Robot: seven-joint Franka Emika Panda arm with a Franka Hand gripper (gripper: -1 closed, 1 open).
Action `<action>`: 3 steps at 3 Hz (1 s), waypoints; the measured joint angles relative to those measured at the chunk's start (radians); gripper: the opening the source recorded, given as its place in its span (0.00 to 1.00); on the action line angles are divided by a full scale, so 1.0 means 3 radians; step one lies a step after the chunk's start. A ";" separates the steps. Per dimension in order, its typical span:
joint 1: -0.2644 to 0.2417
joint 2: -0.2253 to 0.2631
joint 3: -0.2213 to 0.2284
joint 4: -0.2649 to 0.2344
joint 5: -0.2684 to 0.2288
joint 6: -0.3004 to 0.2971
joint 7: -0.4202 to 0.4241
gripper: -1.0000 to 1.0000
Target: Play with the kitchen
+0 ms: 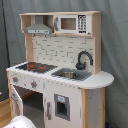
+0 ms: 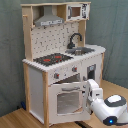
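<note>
Second exterior view: arm [image 2: 107,106] fronts kitchen [image 2: 60,55] oven door [image 2: 67,100].

A grey curtain [image 1: 115,45] hangs as the backdrop in both exterior views, filling everything from nine o'clock round to three o'clock behind the scene, with soft vertical folds running down it. In the second exterior view the same grey drape [image 2: 11,55] covers the nine o'clock side and the twelve o'clock strip. Down low, a light wooden floor [image 2: 15,119] spreads across the six o'clock edge of the second exterior view, its planks showing at seven o'clock and again at four o'clock. In the first exterior view a sliver of that wooden floor [image 1: 4,111] peeks in at eight o'clock, just beneath the curtain's hem.
</note>
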 joint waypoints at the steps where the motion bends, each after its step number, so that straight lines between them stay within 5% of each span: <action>1: 0.0003 0.0079 -0.0179 0.0007 -0.0236 0.0002 -0.0148 1.00; 3: -0.0006 0.0083 -0.0513 -0.0029 -0.0291 0.0007 -0.0884 1.00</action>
